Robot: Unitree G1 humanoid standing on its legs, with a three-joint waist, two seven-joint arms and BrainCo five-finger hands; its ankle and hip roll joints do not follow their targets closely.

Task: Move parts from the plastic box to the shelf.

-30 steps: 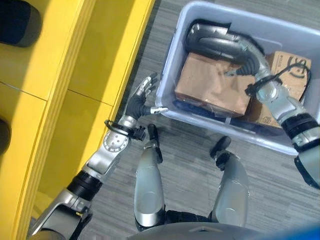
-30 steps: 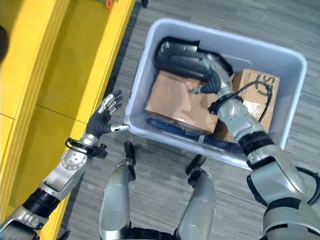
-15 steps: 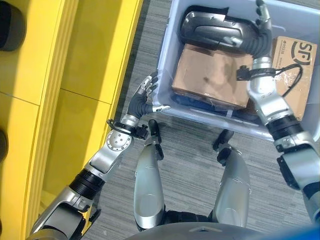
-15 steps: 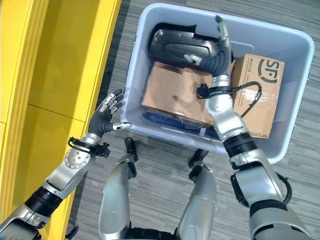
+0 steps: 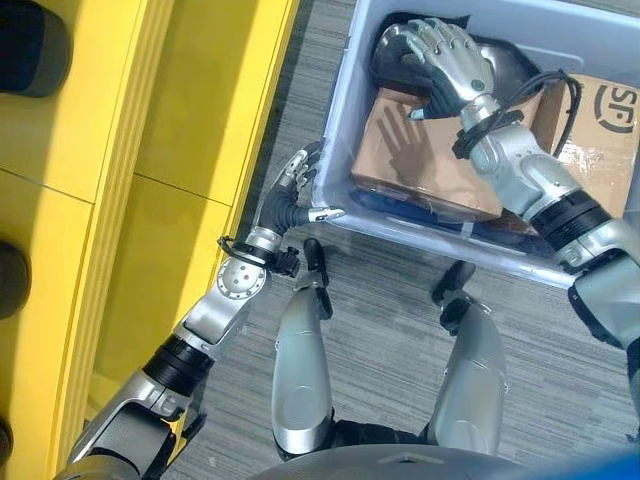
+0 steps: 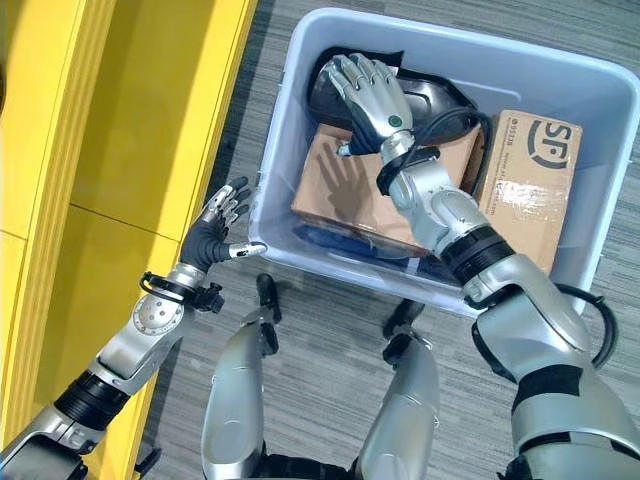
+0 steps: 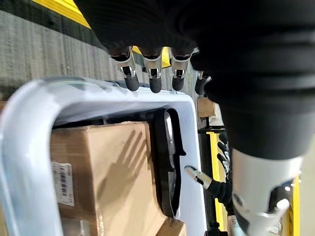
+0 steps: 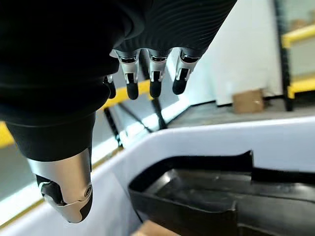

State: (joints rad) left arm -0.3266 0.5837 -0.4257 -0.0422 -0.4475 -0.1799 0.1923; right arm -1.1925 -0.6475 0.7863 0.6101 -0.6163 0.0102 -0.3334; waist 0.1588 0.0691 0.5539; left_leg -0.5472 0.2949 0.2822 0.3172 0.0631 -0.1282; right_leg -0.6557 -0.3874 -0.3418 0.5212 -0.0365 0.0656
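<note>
Right hand (image 6: pixel 368 92) now turned palm-down, fingers spread loose over the black part (image 6: pixel 425 95) at upper centre of the plastic box (image 6: pixel 268 160), two cardboard boxes (image 6: pixel 345 195) counted beside it, left hand (image 5: pixel 285 195) unchanged, relaxed outside the rim.

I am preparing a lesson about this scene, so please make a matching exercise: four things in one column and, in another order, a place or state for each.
Things:
1. right robot hand
2. left robot hand
3. dark part
4. printed cardboard box

Places or states:
A. open, outside the plastic box, by its corner
B. against the box's right wall
C. open, over the dark part
D. at the box's far end

Pairs: 1-C, 2-A, 3-D, 4-B
</note>
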